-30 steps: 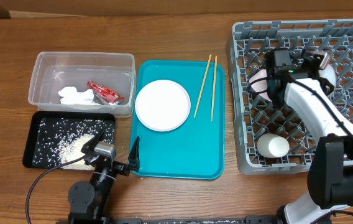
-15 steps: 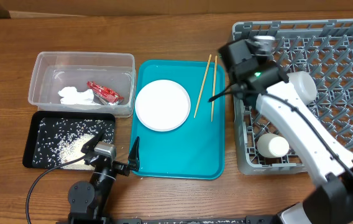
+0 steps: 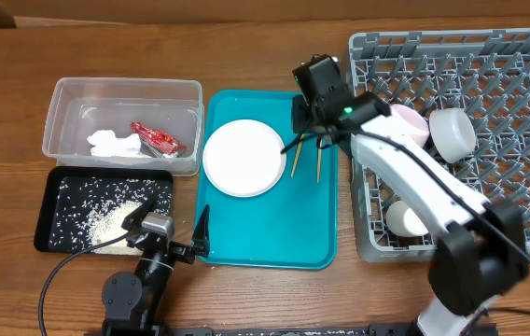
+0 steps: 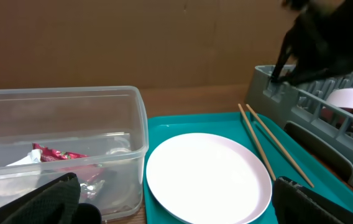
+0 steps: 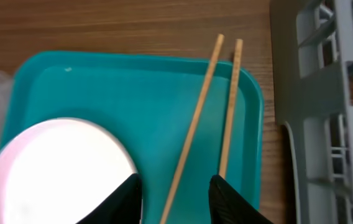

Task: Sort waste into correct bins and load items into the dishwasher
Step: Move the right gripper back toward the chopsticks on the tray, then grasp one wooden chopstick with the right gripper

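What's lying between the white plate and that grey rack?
Two wooden chopsticks, resting on the teal tray, with the right gripper only partly open above them. The right wrist view shows it best.

Plate (image 3: 244,158) & chopsticks (image 5: 229,112) on tray (image 3: 265,235); tub (image 3: 120,86) left, rack (image 3: 489,56) right
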You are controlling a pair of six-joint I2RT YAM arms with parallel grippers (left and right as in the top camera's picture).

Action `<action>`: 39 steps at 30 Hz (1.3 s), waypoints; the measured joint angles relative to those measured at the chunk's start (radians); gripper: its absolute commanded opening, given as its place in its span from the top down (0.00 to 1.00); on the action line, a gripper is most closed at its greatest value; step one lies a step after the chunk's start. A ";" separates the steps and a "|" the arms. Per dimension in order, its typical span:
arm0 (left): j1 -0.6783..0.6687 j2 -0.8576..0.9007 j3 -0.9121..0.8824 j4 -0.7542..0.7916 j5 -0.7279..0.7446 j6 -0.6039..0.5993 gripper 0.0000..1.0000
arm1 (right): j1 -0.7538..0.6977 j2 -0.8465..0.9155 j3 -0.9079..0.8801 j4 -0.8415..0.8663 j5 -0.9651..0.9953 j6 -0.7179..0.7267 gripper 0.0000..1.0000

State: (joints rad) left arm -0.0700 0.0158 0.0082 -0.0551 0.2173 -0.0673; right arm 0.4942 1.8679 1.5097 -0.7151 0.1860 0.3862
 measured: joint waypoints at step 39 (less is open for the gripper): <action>0.000 0.000 0.000 0.000 0.000 0.000 0.00 | -0.143 -0.200 0.033 -0.155 0.040 -0.129 0.96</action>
State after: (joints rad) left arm -0.0700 0.0158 0.0082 -0.0551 0.2173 -0.0673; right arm 0.3511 1.6676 1.5429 -0.8700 0.2264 0.2577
